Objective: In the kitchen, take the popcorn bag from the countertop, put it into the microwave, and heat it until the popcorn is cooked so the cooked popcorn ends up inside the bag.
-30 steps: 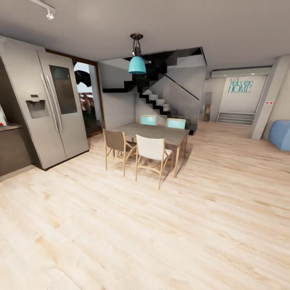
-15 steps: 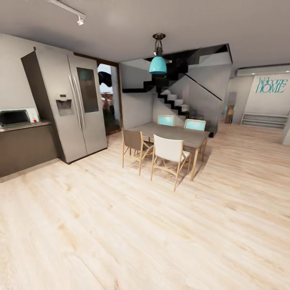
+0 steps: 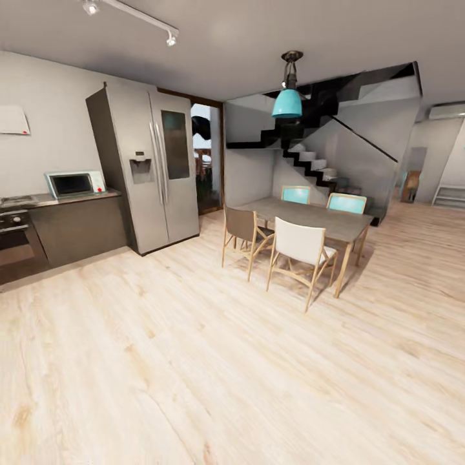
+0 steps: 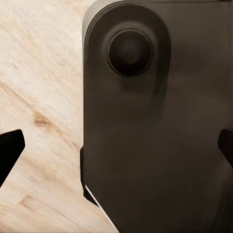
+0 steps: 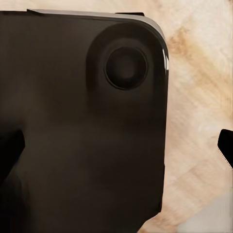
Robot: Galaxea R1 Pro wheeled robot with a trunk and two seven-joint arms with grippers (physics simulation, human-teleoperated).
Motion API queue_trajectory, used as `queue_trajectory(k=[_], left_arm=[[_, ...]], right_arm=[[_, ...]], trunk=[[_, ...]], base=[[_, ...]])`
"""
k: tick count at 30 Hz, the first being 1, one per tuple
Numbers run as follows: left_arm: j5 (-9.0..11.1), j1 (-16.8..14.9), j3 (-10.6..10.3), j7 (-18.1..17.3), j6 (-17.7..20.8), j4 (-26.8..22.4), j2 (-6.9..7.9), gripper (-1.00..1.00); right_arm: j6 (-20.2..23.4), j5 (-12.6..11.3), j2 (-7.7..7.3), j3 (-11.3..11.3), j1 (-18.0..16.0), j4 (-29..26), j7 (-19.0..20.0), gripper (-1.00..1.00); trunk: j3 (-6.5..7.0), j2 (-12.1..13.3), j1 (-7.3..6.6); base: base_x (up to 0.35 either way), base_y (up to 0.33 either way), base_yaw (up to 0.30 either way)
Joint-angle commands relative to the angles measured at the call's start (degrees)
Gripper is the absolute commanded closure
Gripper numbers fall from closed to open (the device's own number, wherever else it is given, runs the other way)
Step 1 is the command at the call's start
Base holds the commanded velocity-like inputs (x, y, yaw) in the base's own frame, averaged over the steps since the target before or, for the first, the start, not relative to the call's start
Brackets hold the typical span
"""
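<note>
The pale mint-blue microwave point(image 3: 74, 183) stands far off at the left on the grey countertop point(image 3: 61, 199), beside the fridge, with its dark glass door shut. The popcorn bag and the popcorn are out of view. My left gripper point(image 4: 117, 148) is open, its dark fingertips point(image 4: 9, 151) wide apart over the wooden floor and a dark rounded part of my own body. My right gripper point(image 5: 117, 148) is open too, its fingertips point(image 5: 226, 145) spread with nothing between them.
A tall steel fridge point(image 3: 155, 169) stands right of the counter, and a dark built-in oven point(image 3: 13, 242) with a hob sits left of it. A dining table point(image 3: 316, 218) with several chairs point(image 3: 298, 248) stands at mid right, with stairs behind. Wide wooden floor point(image 3: 194, 361) lies ahead.
The camera has turned left, so the whole picture has slid right. The counter, microwave and oven have come into sight at the left.
</note>
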Motion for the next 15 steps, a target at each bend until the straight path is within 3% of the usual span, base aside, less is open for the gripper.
queue_trajectory(k=[1,15], left_arm=[[0.32,0.0,-0.05,0.01,-0.11,-0.03,0.0,-1.0],[0.5,0.0,0.36,0.04,-0.08,0.0,-0.16,-1.0]], right_arm=[[-0.29,-0.19,0.01,-0.03,-0.02,0.07,-0.09,-1.0],[-0.38,0.15,-0.1,0.13,-0.01,0.07,-0.09,-1.0]], trunk=[[-0.03,-0.02,0.0],[-0.03,-0.02,0.0]], base=[[0.0,0.0,0.292],[0.0,0.0,0.292]])
